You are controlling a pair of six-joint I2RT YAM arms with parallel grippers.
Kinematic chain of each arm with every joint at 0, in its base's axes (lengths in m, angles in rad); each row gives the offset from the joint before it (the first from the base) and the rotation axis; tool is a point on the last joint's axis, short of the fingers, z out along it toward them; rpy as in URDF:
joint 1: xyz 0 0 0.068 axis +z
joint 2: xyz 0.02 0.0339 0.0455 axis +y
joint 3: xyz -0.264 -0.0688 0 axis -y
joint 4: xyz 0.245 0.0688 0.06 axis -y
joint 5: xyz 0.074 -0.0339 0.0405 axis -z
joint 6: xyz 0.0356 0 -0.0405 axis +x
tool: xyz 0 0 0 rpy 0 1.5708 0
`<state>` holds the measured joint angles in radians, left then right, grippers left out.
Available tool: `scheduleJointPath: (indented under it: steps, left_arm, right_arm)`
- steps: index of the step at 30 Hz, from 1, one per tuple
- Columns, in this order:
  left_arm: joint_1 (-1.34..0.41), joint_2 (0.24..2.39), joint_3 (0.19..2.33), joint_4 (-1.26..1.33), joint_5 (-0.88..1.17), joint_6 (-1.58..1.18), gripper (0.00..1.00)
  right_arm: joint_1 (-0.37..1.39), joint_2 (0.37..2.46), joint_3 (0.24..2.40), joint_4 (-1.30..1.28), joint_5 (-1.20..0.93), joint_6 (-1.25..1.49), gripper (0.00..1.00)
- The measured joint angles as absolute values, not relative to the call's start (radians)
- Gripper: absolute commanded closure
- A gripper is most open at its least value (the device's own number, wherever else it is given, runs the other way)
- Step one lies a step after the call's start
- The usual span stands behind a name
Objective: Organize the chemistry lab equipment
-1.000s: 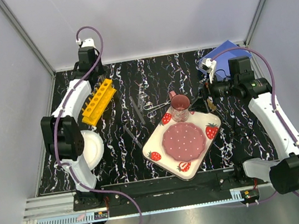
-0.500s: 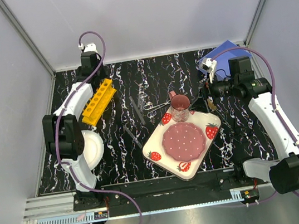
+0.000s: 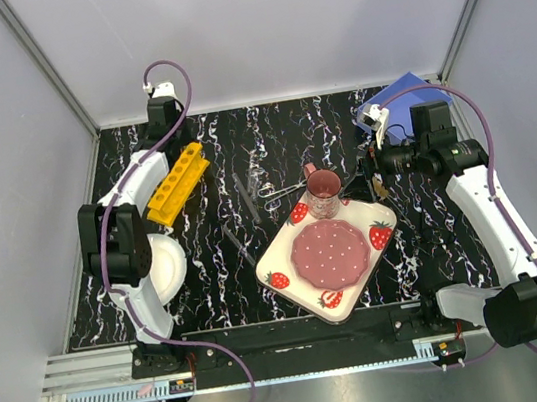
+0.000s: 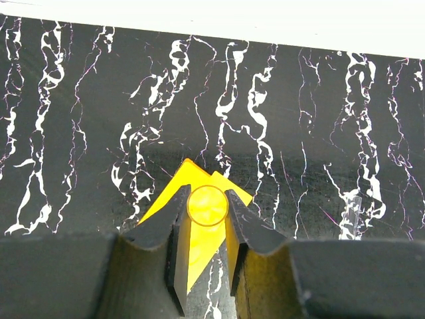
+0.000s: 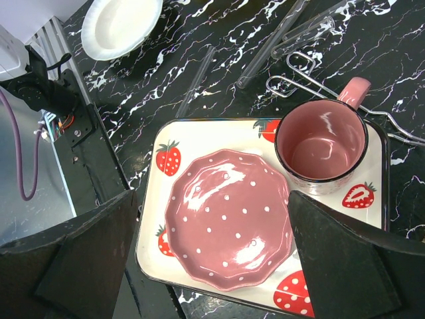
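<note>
Lowest in the top view, the strawberry-print tray sits tilted on the marbled table, carrying a dotted pink plate and, at its upper end, the pink mug. The right gripper hangs over this tray, its claw spread wide and grasping nothing. At the left edge lies a round white plate.

Left of the tray, one thin clear tube runs from upper left to lower right. Above it, a pair of tubes lies steeper, nearly up-and-down in the frame. The metal loop-handled scissors lie just beside them, loops to the left, long axis running right toward the mug.

Further up on the left, the yellow rack lies on a diagonal, holes in a row, long axis from lower left to upper right. The left gripper is nearly closed above one end of it (a round yellow shape shows between the fingers). The rack rests on the table.
</note>
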<state>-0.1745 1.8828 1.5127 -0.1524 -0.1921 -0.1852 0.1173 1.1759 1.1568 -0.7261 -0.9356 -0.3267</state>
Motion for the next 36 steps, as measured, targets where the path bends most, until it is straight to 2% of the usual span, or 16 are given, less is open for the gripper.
scheduleJointPath:
  steps: [9, 13, 17, 20, 21, 22, 23, 28, 34, 36]
  left_arm:
    - [-0.175, 1.882, 1.483, -0.135, -0.192, -0.192, 0.57]
    - [-0.175, 1.88, 1.478, -0.135, -0.192, -0.192, 0.47]
    - [-0.175, 1.835, 1.456, -0.138, -0.193, -0.192, 0.27]
    - [-0.175, 1.76, 1.435, -0.143, -0.196, -0.192, 0.16]
    - [-0.175, 1.729, 1.425, -0.144, -0.196, -0.192, 0.13]
    - [-0.171, 1.626, 1.398, -0.15, -0.196, -0.192, 0.04]
    - [-0.171, 1.619, 1.397, -0.15, -0.197, -0.193, 0.01]
    - [-0.13, 1.371, 1.256, -0.155, -0.193, -0.212, 0.01]
    - [-0.038, 1.099, 1.091, -0.226, -0.121, -0.285, 0.01]
    - [-0.017, 1.016, 1.045, -0.279, -0.094, -0.315, 0.01]
  right_arm:
    - [0.117, 1.176, 1.157, -0.727, -0.937, -0.328, 0.0]
    - [0.117, 1.176, 1.157, -0.727, -0.937, -0.328, 0.0]
    - [0.116, 1.176, 1.157, -0.73, -0.937, -0.33, 0.0]
    - [0.116, 1.176, 1.157, -0.732, -0.945, -0.335, 0.0]
    - [0.116, 1.177, 1.158, -0.736, -0.95, -0.336, 0.0]
    - [0.116, 1.185, 1.165, -0.754, -0.969, -0.34, 0.0]
    - [0.116, 1.186, 1.165, -0.754, -0.97, -0.34, 0.0]
    - [0.191, 1.274, 1.265, -0.838, -0.951, -0.383, 0.0]
    - [0.417, 1.363, 1.366, -0.911, -0.846, -0.411, 0.0]
    - [0.541, 1.407, 1.399, -0.92, -0.784, -0.405, 0.0]
